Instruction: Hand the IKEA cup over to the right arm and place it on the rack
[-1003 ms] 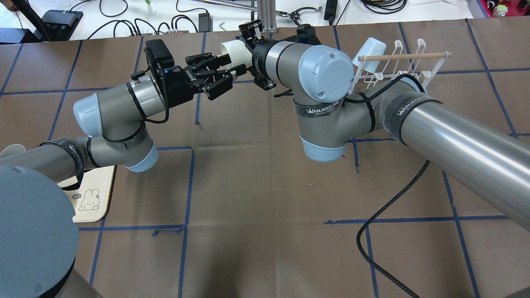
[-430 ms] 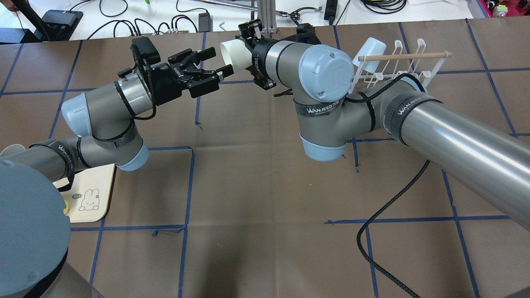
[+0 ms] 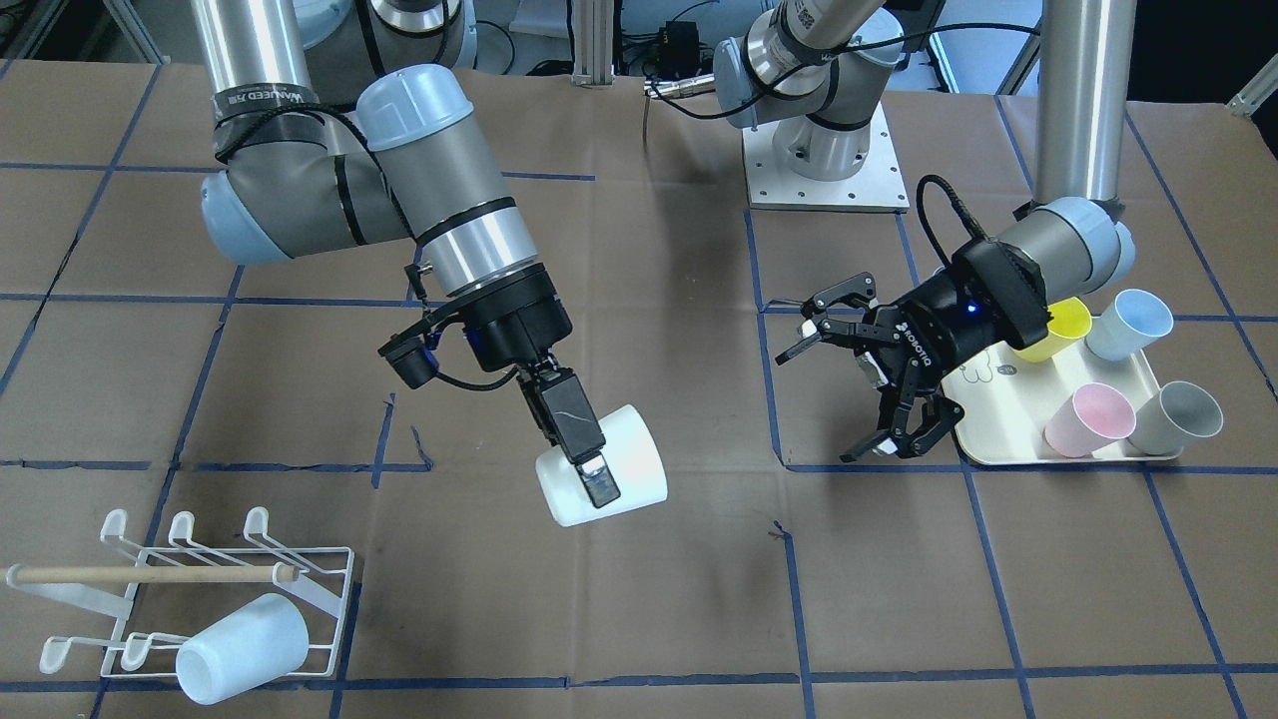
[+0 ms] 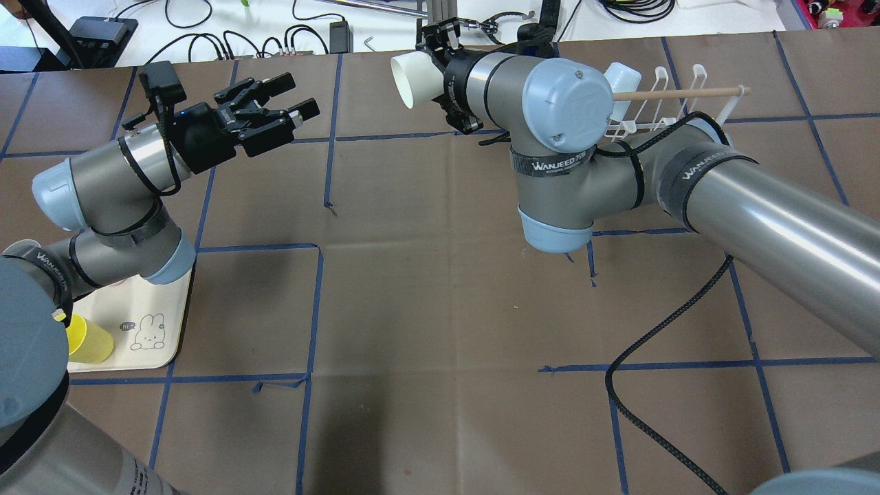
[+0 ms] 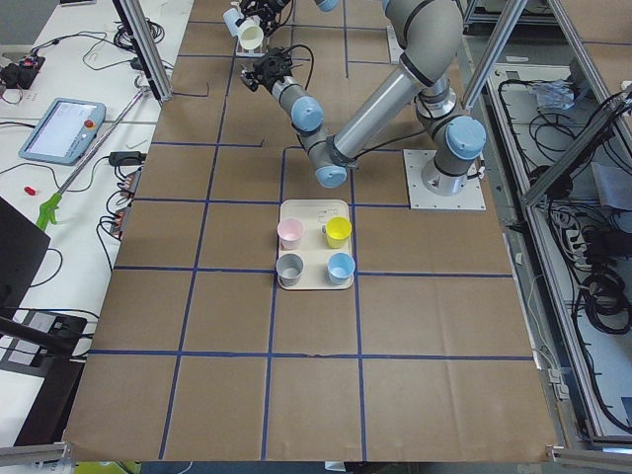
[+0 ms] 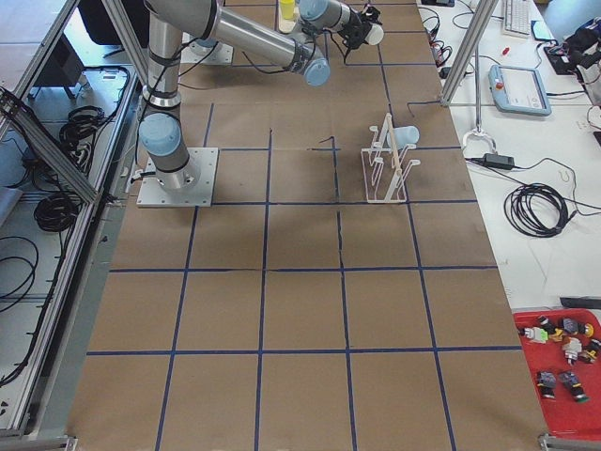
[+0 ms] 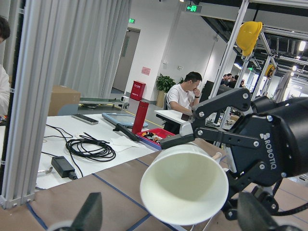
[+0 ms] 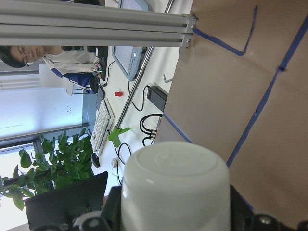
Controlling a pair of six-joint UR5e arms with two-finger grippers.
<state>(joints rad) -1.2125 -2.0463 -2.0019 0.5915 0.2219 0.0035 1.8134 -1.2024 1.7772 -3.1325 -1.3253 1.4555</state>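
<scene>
The white IKEA cup hangs tilted in the air in my right gripper, which is shut on its body. In the overhead view the cup's mouth faces left. My left gripper is open and empty, well to the left of the cup; it also shows in the front view. The left wrist view looks into the cup's mouth. The right wrist view shows the cup's base. The white wire rack with its wooden dowel stands on the table beyond the right arm's wrist.
A pale cup lies on the rack. A cream tray under the left arm holds yellow, blue, pink and grey cups. A black cable trails over the brown table.
My left gripper has drawn back to the left, away from the cup, and is open. The right arm has shifted right and forward a little with the cup in it.
</scene>
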